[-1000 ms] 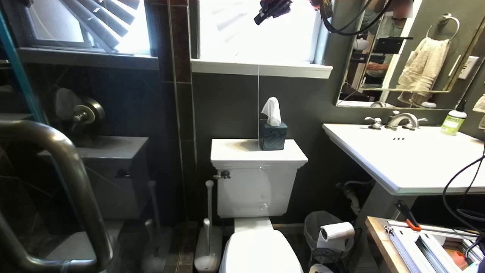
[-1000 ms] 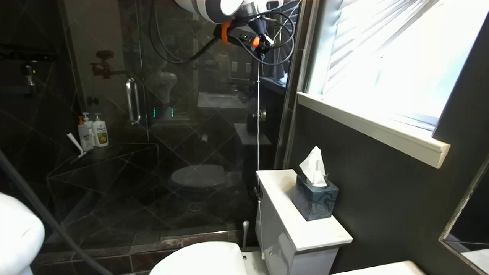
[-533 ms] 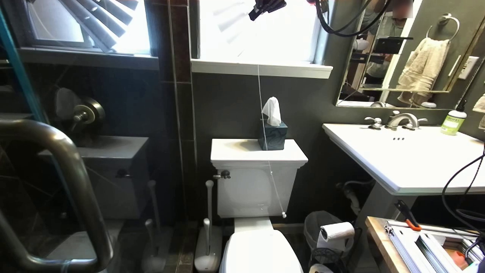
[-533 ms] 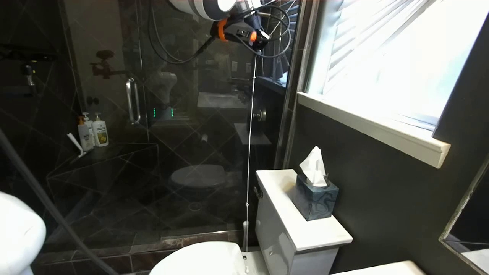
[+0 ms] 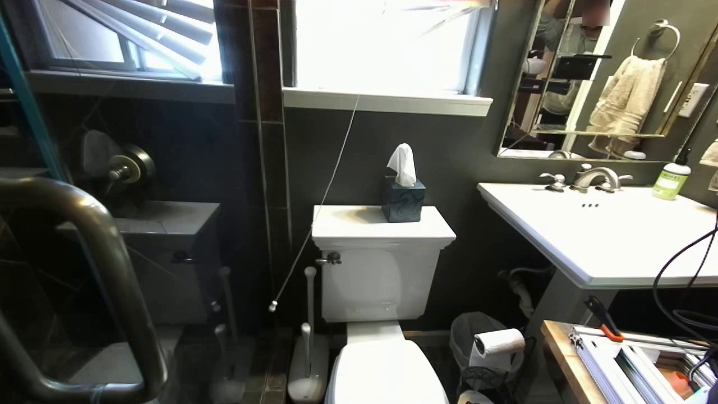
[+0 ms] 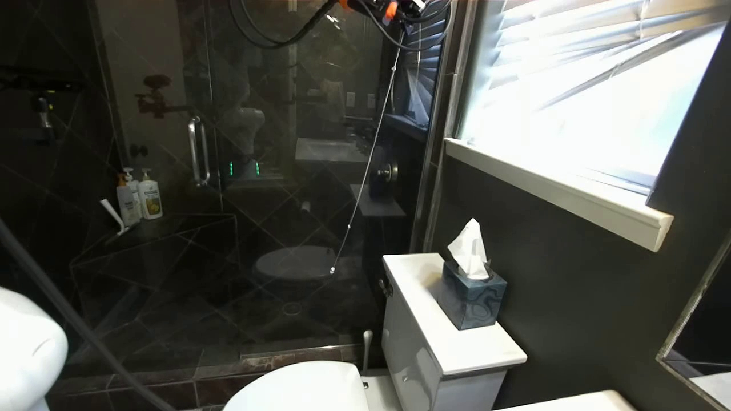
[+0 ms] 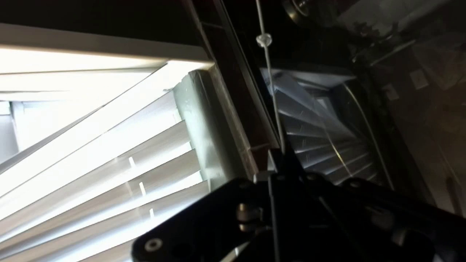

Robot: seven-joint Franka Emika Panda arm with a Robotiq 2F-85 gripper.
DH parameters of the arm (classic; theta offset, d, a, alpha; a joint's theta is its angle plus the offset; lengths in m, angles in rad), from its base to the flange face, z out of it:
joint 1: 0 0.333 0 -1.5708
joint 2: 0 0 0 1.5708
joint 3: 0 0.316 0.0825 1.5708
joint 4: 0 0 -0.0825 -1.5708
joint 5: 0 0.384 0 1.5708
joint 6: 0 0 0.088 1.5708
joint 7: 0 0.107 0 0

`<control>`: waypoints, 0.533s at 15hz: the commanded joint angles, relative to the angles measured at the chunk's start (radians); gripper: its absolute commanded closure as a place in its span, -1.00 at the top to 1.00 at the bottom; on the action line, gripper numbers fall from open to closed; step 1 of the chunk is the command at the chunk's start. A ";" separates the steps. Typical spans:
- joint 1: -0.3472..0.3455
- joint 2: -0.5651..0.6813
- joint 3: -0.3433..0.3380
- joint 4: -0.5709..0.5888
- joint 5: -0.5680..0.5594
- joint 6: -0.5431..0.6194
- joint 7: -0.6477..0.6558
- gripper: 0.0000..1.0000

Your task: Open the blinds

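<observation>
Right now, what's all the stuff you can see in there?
Blinds: 1 set, whitish, at window
Cord: 1, white, hanging aslant
Toilet: 1, white, below window
Tissue box: 1, dark, on tank
Long handles: 2, white, beside toilet
Sink: 1, white, near toilet
Faucet: 1, silver, on sink
Soap bottle: 1, green, on sink
Mirror: 1, silvery, above sink
Bin: 1, greyish, beside toilet
Paper roll: at least 1, white, near bin
Table: 1, brown, near sink
Clamp: 1, black and orange, on table
Bottles: 3, white and grey, in shower
Squeegee: 1, white, beside bottles
Door handle: 1, silver, on shower
Gripper: 1, black, shut on cord
</observation>
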 commanded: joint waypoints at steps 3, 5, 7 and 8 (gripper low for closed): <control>-0.028 0.025 -0.048 0.102 0.037 -0.024 0.089 -0.99; -0.037 0.026 -0.061 0.119 0.038 -0.025 0.114 -0.99; -0.043 0.018 -0.072 0.128 0.048 -0.024 0.124 -0.99; -0.047 0.010 -0.078 0.131 0.054 -0.025 0.127 -0.99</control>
